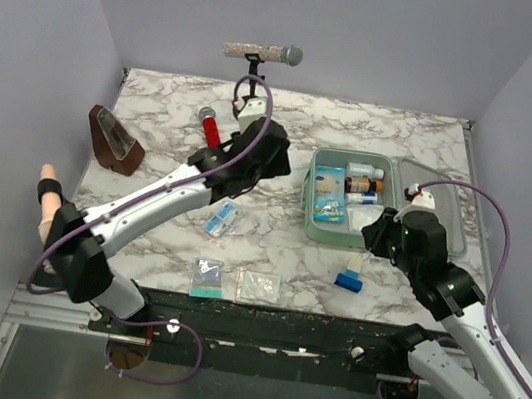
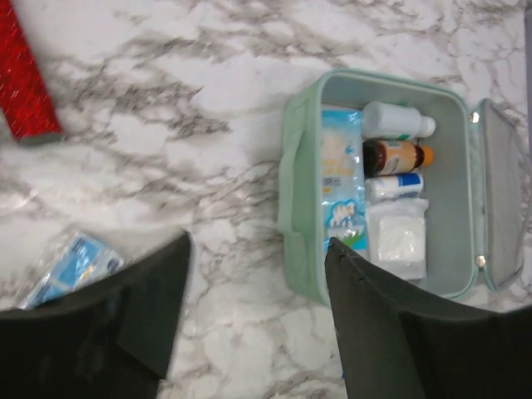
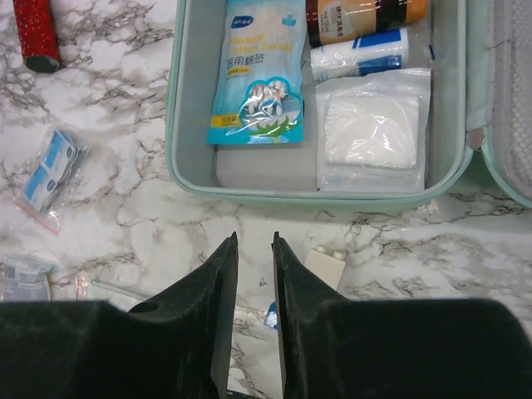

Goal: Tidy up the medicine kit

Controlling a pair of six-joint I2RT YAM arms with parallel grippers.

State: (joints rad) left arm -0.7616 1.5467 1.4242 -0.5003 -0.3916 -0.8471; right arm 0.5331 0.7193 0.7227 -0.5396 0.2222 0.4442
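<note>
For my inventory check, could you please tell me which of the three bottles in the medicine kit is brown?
The middle bottle in the medicine kit, orange-labelled, lying between the white bottle and the blue-banded bottle.

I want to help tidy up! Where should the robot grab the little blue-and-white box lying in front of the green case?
Probably across its two long sides, near the middle, coming straight down from above. The blue-and-white box lies flat on the table and is longer than wide, so its narrow width should fit the right end effector, which hangs close by.
</note>
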